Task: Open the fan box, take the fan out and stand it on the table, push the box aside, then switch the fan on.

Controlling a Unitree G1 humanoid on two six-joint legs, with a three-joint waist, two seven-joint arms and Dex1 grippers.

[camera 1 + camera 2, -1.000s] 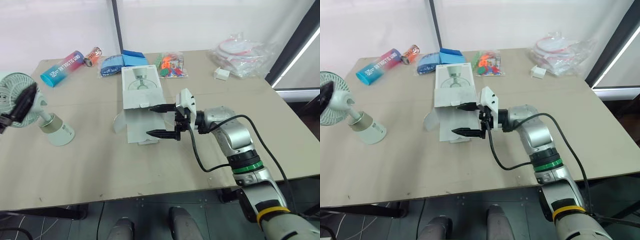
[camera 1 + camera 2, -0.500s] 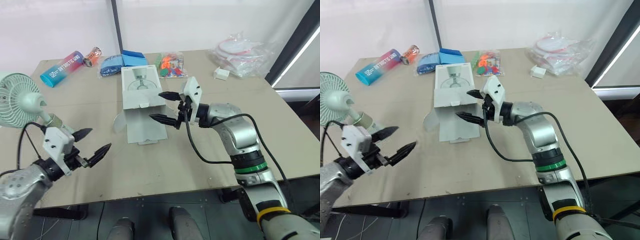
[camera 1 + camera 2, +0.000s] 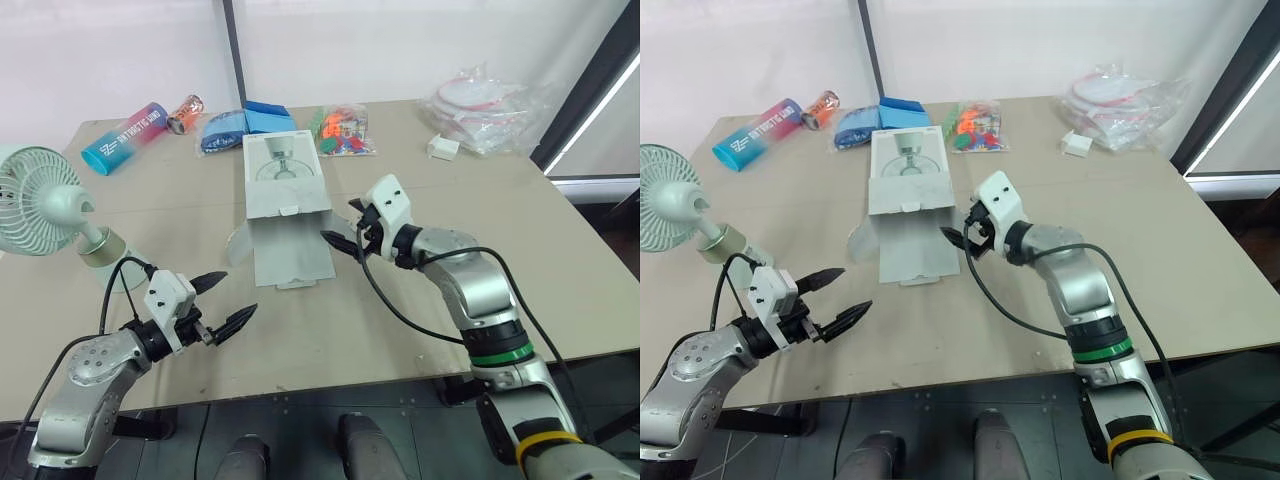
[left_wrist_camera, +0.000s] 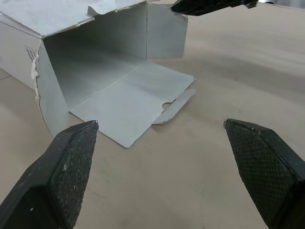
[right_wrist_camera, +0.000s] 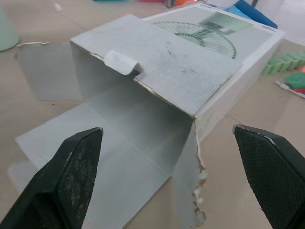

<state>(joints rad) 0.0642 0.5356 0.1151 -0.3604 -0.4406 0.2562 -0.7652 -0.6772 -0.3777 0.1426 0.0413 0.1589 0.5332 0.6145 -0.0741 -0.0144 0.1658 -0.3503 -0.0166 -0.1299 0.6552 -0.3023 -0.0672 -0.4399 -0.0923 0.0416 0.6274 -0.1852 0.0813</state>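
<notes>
1. Fan box (image 3: 285, 215): white card, lying flat mid-tabletop (image 3: 420, 300), open end and spread flaps facing the robot; fan picture printed on top; small print on one side wall, unreadable
2. Fan (image 3: 45, 205): pale green, out of the box, standing on its round base at the tabletop's left edge, well apart from the box
3. Left gripper (image 3: 235, 297): fingers apart, holding nothing, above the tabletop's near part, left of the box flaps
4. Right gripper (image 3: 340, 222): fingers apart, holding nothing, just beside the box's right wall
5. Blue-and-pink tube (image 3: 125, 137): far left corner, white lettering, unreadable
6. Blue packet (image 3: 225, 128), bag of coloured pieces (image 3: 340, 130), clear plastic bag (image 3: 480, 100): along the far edge
</notes>
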